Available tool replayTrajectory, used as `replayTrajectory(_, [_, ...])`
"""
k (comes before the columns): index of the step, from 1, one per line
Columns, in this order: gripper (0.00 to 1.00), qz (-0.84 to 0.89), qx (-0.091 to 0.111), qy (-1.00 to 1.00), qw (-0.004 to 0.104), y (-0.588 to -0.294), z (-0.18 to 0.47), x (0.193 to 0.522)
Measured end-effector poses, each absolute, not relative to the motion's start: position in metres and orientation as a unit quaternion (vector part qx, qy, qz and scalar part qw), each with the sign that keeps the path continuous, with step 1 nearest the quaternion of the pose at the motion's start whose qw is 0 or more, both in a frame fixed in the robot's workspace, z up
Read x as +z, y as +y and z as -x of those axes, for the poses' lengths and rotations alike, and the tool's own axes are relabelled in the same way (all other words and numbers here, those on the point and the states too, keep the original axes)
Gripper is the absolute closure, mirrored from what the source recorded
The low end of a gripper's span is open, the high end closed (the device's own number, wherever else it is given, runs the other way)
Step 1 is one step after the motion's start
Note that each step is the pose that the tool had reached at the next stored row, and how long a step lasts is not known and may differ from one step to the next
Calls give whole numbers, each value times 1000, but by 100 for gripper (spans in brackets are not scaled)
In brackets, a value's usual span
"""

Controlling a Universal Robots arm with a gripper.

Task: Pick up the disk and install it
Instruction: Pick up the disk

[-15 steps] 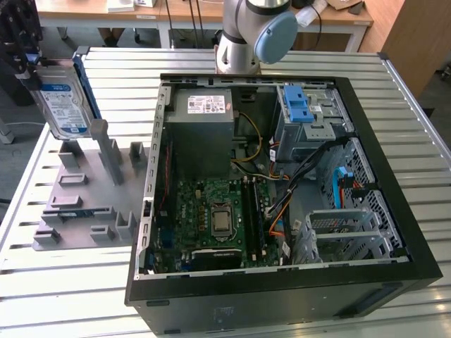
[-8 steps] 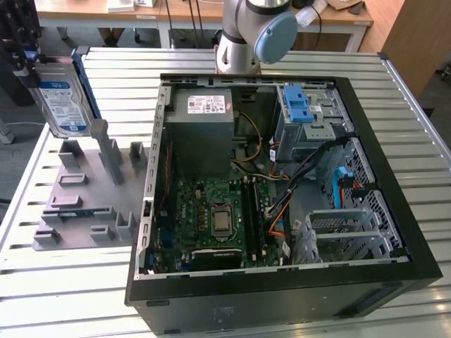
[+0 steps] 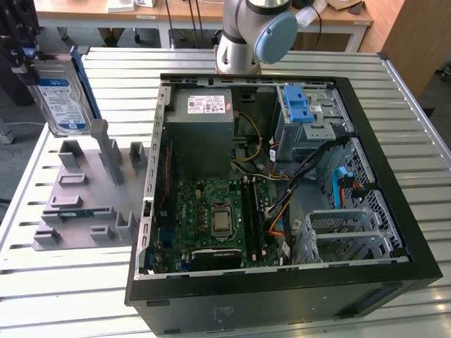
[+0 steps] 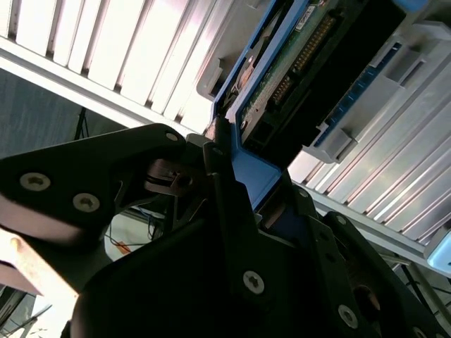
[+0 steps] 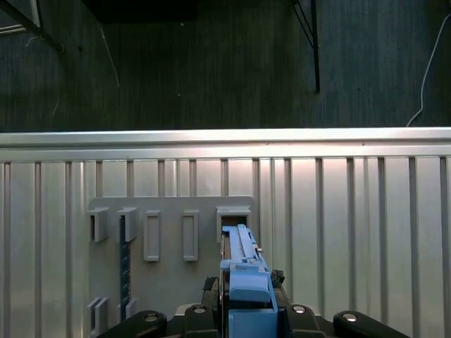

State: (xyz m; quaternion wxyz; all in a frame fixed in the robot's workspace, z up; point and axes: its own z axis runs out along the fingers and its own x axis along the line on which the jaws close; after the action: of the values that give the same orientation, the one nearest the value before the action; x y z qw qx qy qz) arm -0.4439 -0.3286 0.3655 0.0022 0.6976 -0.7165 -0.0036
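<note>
Exterior view: gripper [image 3: 27,67] clenched on disk [image 3: 63,102], grasped at upper edge. Label side showing, blue carrier frame along edges. Hangs tilted below gripper, lower edge near tall post of grey slotted fixture [image 3: 88,190] on tabletop [image 3: 70,296]; contact there unclear. Open computer case [image 3: 282,176] well apart from gripper, toward exterior view's right. First wrist view: disk edge-on in gripper, fixture slots just beyond. Second wrist view: circuit-board side and blue frame clamped between dark fingers [image 4: 229,211].
</note>
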Motion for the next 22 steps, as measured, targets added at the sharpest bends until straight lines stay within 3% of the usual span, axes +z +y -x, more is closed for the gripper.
replayTrajectory(22, [64,-698,-4,-717,2,-329,444,380])
